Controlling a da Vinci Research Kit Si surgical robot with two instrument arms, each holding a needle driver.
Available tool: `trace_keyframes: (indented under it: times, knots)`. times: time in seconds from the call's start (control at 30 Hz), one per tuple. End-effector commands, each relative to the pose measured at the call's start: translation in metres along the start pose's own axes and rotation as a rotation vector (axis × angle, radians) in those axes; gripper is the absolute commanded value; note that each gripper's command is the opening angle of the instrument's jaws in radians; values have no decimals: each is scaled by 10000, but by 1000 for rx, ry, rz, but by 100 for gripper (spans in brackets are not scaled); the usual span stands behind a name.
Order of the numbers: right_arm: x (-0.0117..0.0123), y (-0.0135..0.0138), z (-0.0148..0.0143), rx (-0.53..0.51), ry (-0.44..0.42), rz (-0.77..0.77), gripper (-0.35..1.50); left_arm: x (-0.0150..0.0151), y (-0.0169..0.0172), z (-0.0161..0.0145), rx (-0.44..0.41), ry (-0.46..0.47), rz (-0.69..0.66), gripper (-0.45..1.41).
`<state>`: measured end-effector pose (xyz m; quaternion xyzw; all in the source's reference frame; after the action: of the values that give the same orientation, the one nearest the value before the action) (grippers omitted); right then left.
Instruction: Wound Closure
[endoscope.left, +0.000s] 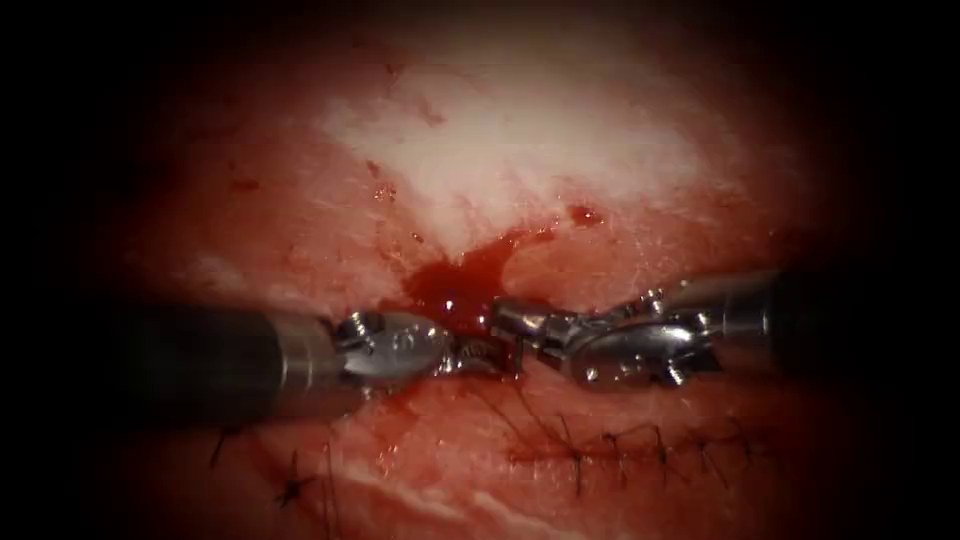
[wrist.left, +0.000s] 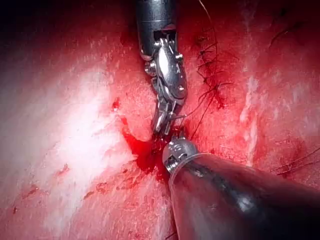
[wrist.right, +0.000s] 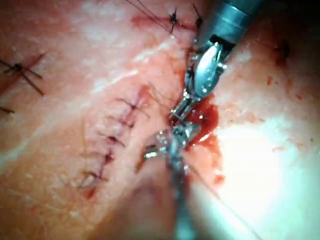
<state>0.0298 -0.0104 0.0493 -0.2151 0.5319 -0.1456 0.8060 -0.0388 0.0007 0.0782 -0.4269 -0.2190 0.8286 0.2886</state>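
The two tools meet tip to tip over the tissue (endoscope.left: 300, 230), just above the cut. My left tool (endoscope.left: 470, 355) comes in from the left; its tip lies at the edge of a pool of red fluid (endoscope.left: 460, 285). My right tool (endoscope.left: 510, 325) comes in from the right, jaws shut on a short shiny piece that looks like the needle (wrist.right: 150, 152), which sticks out sideways from the jaws. In the left wrist view the right tool (wrist.left: 162, 124) points at the left tool's wrist (wrist.left: 177, 150). In the right wrist view the left tool (wrist.right: 179, 112) touches the fluid. Dark thread (wrist.left: 202, 107) trails toward the stitches.
A row of dark stitches (endoscope.left: 610, 450) closes the cut below and to the right of the tools. More knots with cut ends of thread (endoscope.left: 295, 490) sit at the lower left. Pale fatty tissue (endoscope.left: 520, 150) lies behind the tools.
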Motion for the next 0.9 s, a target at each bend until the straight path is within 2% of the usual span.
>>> trace_keyframes:
  times: [0.03, 0.27, 0.5, 0.63, 0.9]
  knots:
    - [3, -9, 6, 3, 3, 0, -35, -4, 1, 8, -1, -3, 0, -18]
    - [16, 9, 2, -37, 4, -28, -35, -4, 1, 8, -1, -3, 0, -18]
    - [41, 47, -3, -99, 5, -132, -35, -4, 1, 8, -1, -3, 0, -18]
    - [52, 67, -5, -131, 10, -143, -35, -4, 1, 8, -1, -3, 0, -18]
    - [67, 81, -13, -156, 13, -209, -35, -4, 1, 8, -1, -3, -1, -18]
